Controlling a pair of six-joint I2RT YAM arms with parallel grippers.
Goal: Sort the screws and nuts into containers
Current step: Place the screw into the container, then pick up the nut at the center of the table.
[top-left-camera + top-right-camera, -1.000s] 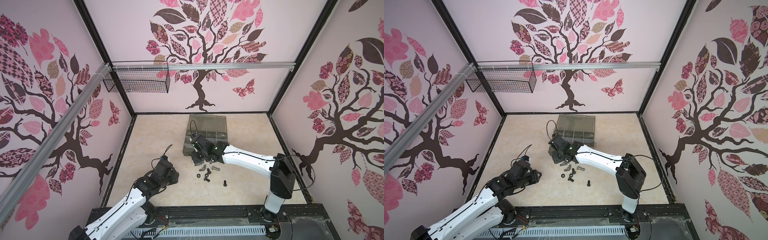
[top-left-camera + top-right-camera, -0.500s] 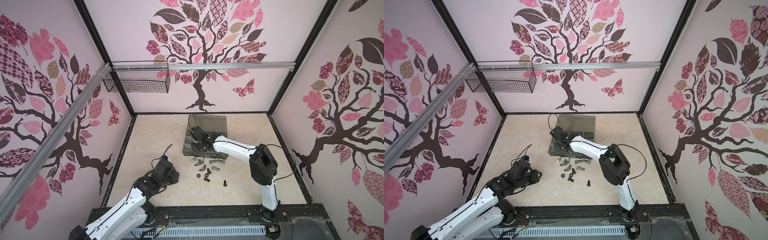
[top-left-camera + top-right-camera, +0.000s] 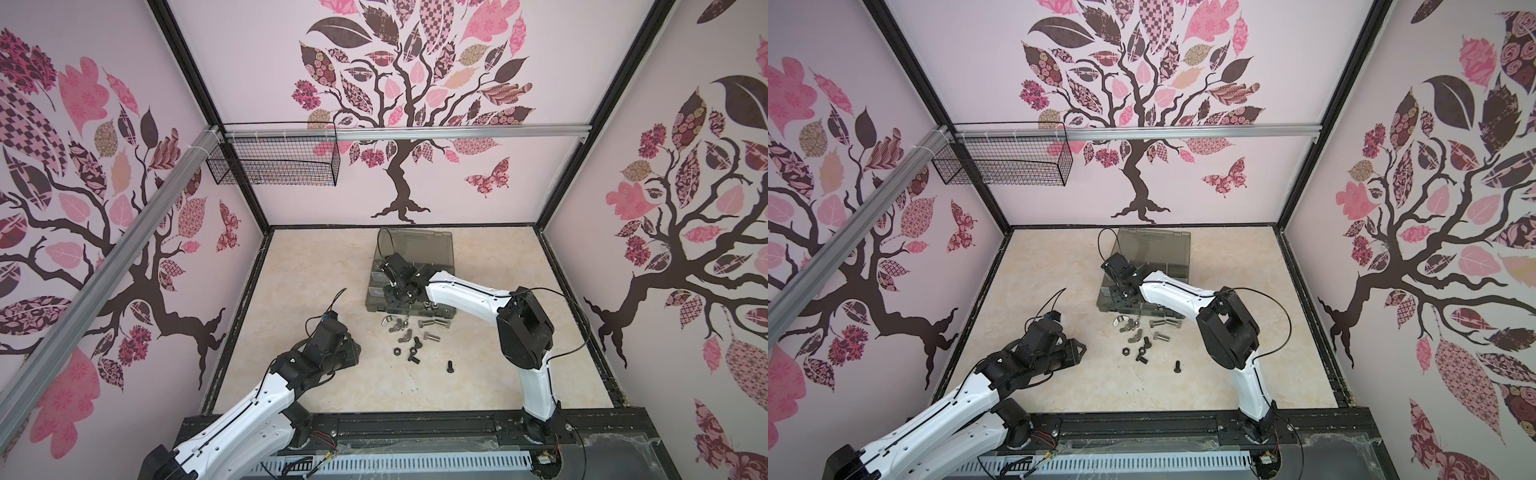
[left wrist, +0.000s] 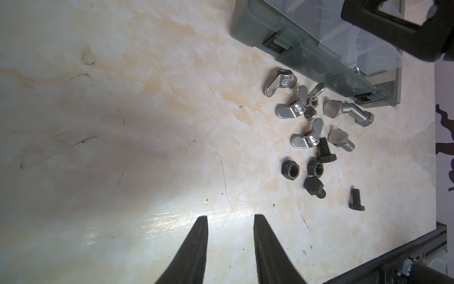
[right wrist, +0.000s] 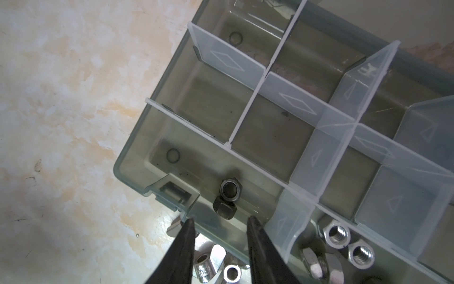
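The grey organizer case point(image 3: 371, 296) lies open at the back middle, its containers point(image 5: 272, 137) split by clear dividers. My right gripper point(image 5: 220, 218) hangs open over the front-left corner compartment, where two dark nuts point(image 5: 230, 189) lie loose below its tips. Silver nuts point(image 5: 335, 233) fill the neighbouring compartment. On the floor before the case lie silver wing nuts point(image 4: 292, 110), silver screws point(image 4: 348, 113), black nuts point(image 4: 290, 171) and black screws point(image 4: 325, 152). My left gripper point(image 4: 230, 217) is open and empty over bare floor, left of that pile point(image 3: 409, 336).
The case's lid point(image 3: 415, 245) stands raised behind the compartments. One black screw point(image 3: 451, 365) lies apart, nearer the front. A black wire basket point(image 3: 274, 166) hangs on the back wall. A black rail point(image 3: 415, 424) runs along the front edge.
My right arm has swung from the pile's edge back over the case's front-left compartment, and its jaws have opened. The left arm has not moved.
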